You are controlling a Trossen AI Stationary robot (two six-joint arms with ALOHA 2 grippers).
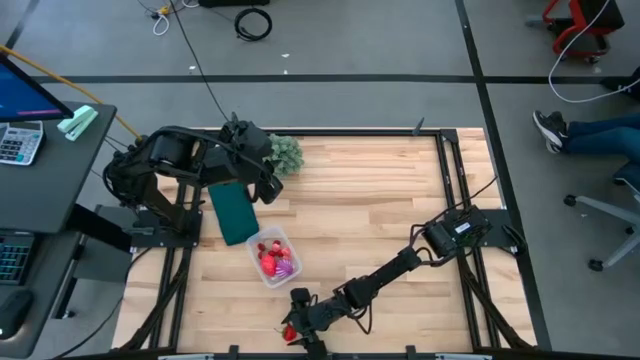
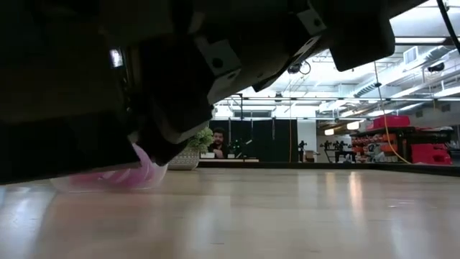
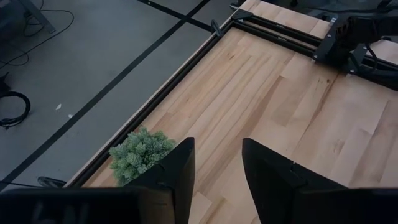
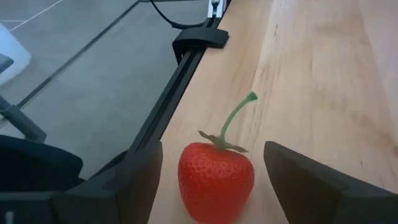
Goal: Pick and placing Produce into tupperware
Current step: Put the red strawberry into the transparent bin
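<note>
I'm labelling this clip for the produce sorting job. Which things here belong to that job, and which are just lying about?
Job:
- strawberry between the open right gripper fingers, near the table edge
- clear tupperware already holding red and purple produce

Lying about:
- bushy green plant
- dark green flat piece
- left gripper, open and holding nothing

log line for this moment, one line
right claw: open, straddling strawberry at table's near edge | left claw: open, empty, near plant | tupperware: holds produce

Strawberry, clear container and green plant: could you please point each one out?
Strawberry (image 4: 216,177), right wrist view, red body.
Clear container (image 1: 254,246), high view, rim corner.
Green plant (image 3: 140,152), left wrist view, leafy middle.
</note>
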